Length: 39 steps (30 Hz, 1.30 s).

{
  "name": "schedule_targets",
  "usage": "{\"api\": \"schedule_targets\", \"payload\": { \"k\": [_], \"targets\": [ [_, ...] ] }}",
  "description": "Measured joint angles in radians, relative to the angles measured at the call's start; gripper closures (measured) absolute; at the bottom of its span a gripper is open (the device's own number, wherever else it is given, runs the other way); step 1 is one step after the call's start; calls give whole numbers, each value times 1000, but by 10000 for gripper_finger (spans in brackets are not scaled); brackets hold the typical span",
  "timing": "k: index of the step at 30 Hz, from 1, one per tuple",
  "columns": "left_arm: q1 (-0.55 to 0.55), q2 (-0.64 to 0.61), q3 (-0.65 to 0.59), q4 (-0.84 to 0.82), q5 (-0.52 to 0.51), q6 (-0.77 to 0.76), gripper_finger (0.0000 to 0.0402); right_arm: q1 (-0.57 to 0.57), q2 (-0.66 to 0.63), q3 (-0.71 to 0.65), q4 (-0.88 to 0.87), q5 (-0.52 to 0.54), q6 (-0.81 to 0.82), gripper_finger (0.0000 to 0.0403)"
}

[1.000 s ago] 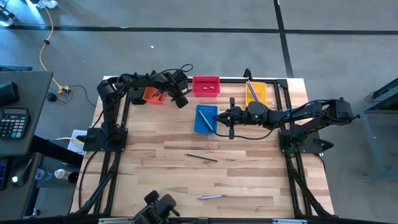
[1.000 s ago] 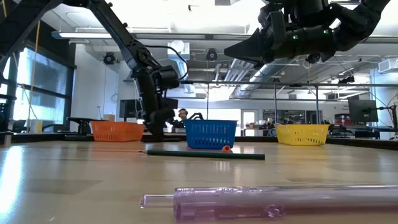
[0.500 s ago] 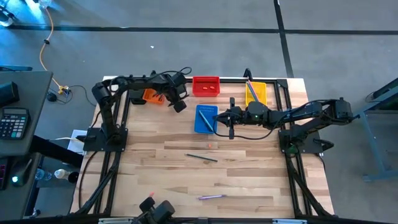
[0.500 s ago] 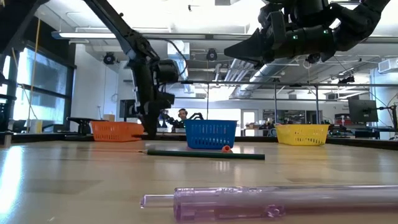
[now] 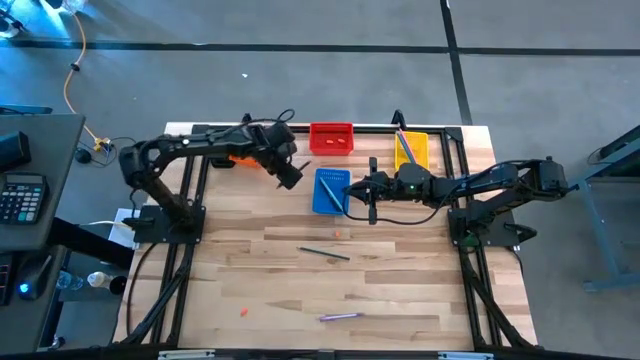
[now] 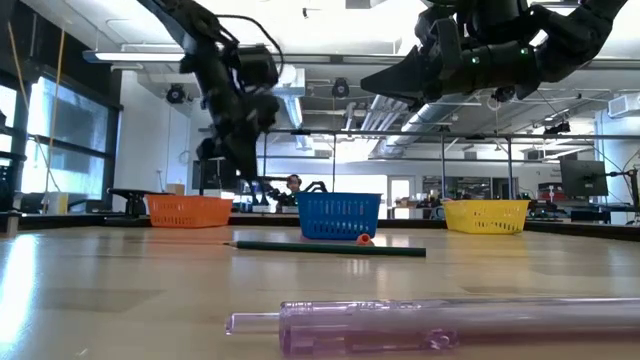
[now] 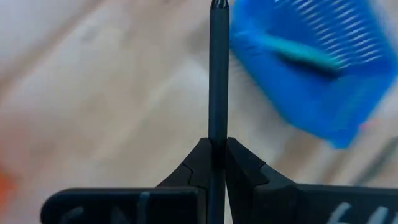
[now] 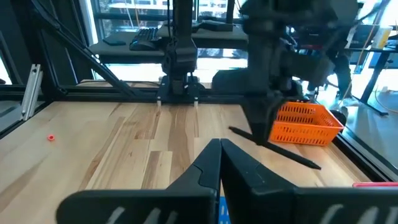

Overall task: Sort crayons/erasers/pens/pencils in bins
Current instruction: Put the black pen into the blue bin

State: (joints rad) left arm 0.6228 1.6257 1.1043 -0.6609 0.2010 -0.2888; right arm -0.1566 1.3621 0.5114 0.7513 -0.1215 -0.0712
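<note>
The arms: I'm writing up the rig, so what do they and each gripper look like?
Both are black, slim and jointed, with dark cables looping alongside. The right arm shows a small green light near its wrist. The left gripper and right gripper have matte black, wedge-shaped fingers.

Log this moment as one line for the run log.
left gripper: shut on pencil, near blue bin | right gripper: shut, beside blue bin | loose: another pencil, purple pen

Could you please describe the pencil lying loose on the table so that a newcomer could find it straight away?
Start at the blue bin near the table's middle, then look at the bare wood on its near side. The pencil lies flat there, a thin dark stick beside a tiny orange-red eraser. The only other long stick on the wood is a purple pen, thicker and close to the front edge.
</note>
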Motion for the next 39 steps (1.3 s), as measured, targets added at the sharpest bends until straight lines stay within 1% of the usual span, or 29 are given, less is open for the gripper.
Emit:
{"api": "schedule_targets", "payload": {
  "k": [3,5,7,9,12,16,20,25,28,34,39],
  "targets": [
    [-55,-62,-63,110,59,-187,391,0,0,0,0,0,1,403],
    [-109,-89,-100,228,64,-333,391,0,0,0,0,0,2,403],
    [-169,-105,-132,349,42,-481,391,0,0,0,0,0,3,403],
    [-232,-102,-147,484,-26,-612,391,0,0,0,0,0,3,403],
    [-311,-73,-155,626,-160,-760,391,0,0,0,0,0,11,403],
    [-375,-9,-155,704,-315,-902,391,0,0,0,-1,-4,18,403],
    [-394,55,-156,762,-427,-1003,391,1,0,0,-7,-6,18,403],
    [-402,112,-156,843,-511,-1068,391,13,0,0,-7,-6,13,403],
    [-406,136,-156,846,-556,-1088,391,15,0,0,-7,-6,3,403],
    [-424,173,-155,845,-614,-1149,390,15,0,0,-7,-6,0,403],
    [-430,196,-155,854,-616,-1168,367,15,0,0,-9,-6,-8,403]
  ]
}}
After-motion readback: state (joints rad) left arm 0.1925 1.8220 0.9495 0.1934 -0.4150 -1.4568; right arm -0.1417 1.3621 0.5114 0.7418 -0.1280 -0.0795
